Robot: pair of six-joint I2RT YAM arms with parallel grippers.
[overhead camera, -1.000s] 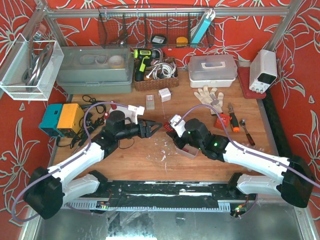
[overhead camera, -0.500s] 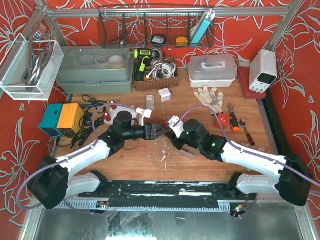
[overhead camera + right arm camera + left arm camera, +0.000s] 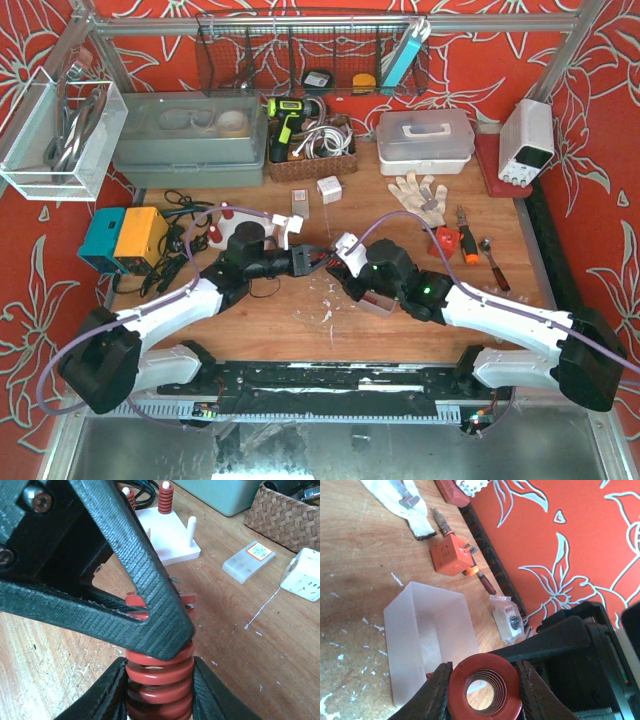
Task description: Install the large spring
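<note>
Red wall covering printed with pale flower outlines (image 3: 480,70) closes in the far, left and right edges of a wooden table top (image 3: 285,325), flecked white near its middle. A silver metal frame bar (image 3: 150,27) runs above the far edge and carries a black wire basket (image 3: 230,60). A black slotted rail (image 3: 330,378) lines the near edge. Beyond it lies a dull grey metal sheet (image 3: 400,455), possibly floor. The light is even and the shadows soft.

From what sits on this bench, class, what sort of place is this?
Probably a workshop or robotics lab bench: a cordless drill, a bench power supply and work gloves sit along the back, near a screwdriver.
</note>
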